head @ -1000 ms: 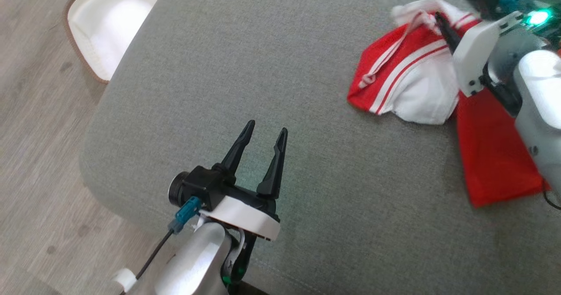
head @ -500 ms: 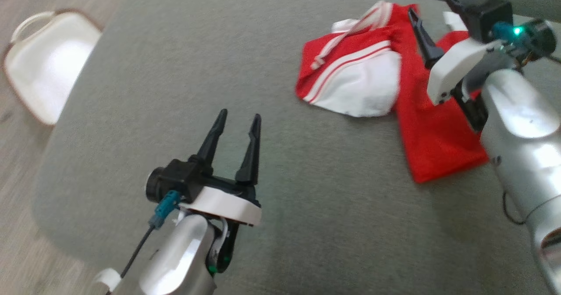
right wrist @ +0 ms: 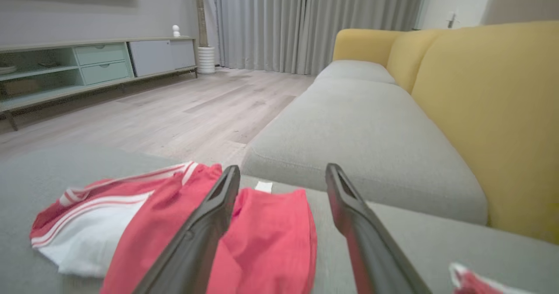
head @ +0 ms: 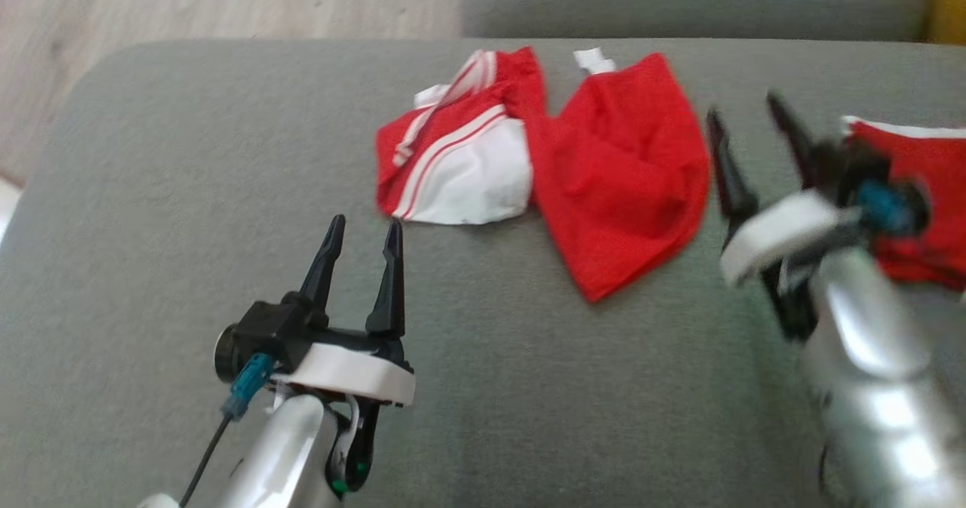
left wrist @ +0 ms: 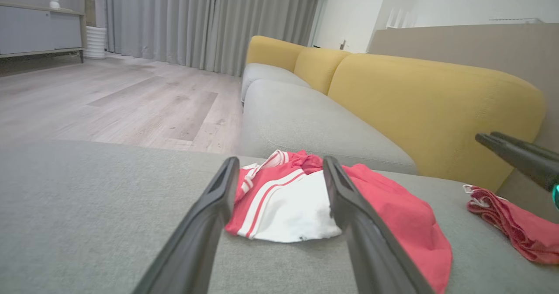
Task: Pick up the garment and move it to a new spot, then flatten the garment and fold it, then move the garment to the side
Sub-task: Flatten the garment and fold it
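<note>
The garment (head: 543, 168) lies crumpled on the grey sofa cushion (head: 189, 191), close to its far edge and about midway along it. Its left part is red with white stripes and a white panel. Its right part is plain red, with a small white tag at the far side. The folds hide its full shape, so what kind of garment it is cannot be told.

The left pincer (head: 364, 225) hovers over the cushion's near side, fingers spread and holding nothing. The right pincer (head: 743, 112) is smeared by blur in the head view. The right wrist view shows its fingers wide apart and empty, just right of the garment.

A second red cloth (head: 917, 183) lies toward the cushion's right edge. It is partly hidden behind the right wrist and cut off by the frame.
</note>
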Robot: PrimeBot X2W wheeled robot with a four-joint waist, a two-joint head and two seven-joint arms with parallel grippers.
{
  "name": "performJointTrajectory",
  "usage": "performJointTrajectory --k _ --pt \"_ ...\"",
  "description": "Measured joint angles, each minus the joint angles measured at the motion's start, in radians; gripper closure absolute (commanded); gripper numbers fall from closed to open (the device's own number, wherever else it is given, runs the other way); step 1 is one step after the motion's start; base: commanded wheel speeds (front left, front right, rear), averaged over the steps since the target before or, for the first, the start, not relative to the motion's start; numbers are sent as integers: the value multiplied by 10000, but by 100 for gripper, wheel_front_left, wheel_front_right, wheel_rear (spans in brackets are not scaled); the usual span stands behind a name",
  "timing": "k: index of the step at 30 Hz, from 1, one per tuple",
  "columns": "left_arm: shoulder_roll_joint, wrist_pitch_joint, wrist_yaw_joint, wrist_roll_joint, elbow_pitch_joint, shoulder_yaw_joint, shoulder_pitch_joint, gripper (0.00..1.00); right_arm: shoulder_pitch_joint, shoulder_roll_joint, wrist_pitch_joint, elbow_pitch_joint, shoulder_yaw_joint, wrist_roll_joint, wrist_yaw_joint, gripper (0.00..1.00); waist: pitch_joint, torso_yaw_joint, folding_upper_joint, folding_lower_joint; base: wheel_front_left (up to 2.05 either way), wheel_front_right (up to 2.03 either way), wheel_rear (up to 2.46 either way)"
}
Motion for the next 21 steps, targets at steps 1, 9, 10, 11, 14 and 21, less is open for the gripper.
performJointTrajectory --k 1,9,10,11,14,21 --pt "13 0 0 0 2 27 51 0 478 155 0 -330 -259 -211 0 0 -58 -149 0 0 0 0 0" --pt "54 0 -25 8 113 184 202 0 3918 1124 23 -2907 -1776 -909 0 0 -198 -1125 0 0 0 0 0" --pt "58 0 -33 8 119 207 201 0 4122 1175 86 -3137 -1824 -909 0 0 -168 -1216 0 0 0 0 0" --pt "61 0 -36 10 125 224 198 0 4258 1208 169 -3352 -1887 -905 0 0 -128 -1299 0 0 0 0 0" --pt "82 0 -92 119 178 236 187 0 4335 1218 403 -3954 -1950 -558 0 0 16 -1513 0 1 0 0 0" --pt "529 474 -364 1032 907 -489 -702 0 4307 1220 738 -5060 -1814 -420 0 0 570 -1894 0 2 0 0 0"
